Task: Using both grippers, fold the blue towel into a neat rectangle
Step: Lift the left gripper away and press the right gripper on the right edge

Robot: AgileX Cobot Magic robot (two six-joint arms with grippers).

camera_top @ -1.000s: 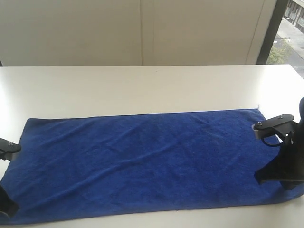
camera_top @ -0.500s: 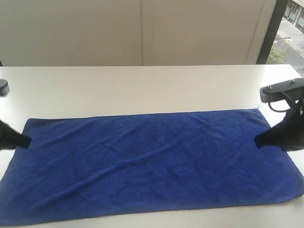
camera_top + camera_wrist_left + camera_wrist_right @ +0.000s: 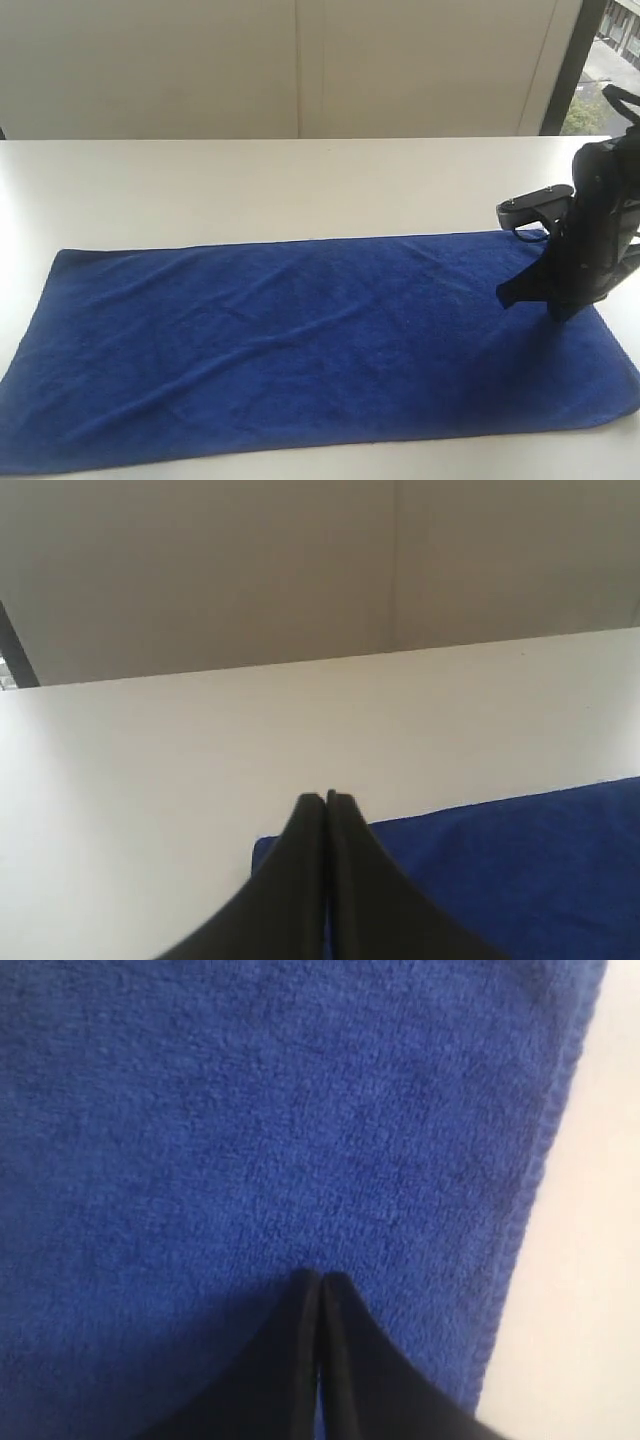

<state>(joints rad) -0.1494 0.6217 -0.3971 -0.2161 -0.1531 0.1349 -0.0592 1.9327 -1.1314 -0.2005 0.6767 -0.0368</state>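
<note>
The blue towel [image 3: 310, 345] lies spread flat and unfolded across the white table [image 3: 300, 185], its long side running left to right. My right gripper [image 3: 508, 295] hovers over the towel's right end, shut and empty, pointing down and to the left. In the right wrist view its tips [image 3: 320, 1280] sit over blue cloth [image 3: 250, 1120] near the stitched edge [image 3: 540, 1180]. My left gripper [image 3: 326, 800] is shut with nothing in it, out of the exterior view; its wrist view shows it pointing toward the wall, with a corner of the towel [image 3: 500, 860] ahead of it.
A pale wall [image 3: 300, 65] stands behind the table's far edge. A dark window frame [image 3: 565, 70] with outdoor light is at the back right. Bare table [image 3: 150, 770] lies beyond the towel.
The right arm swung inward over the towel's right end. The left arm lifted and left the exterior view. The towel lies as before.
</note>
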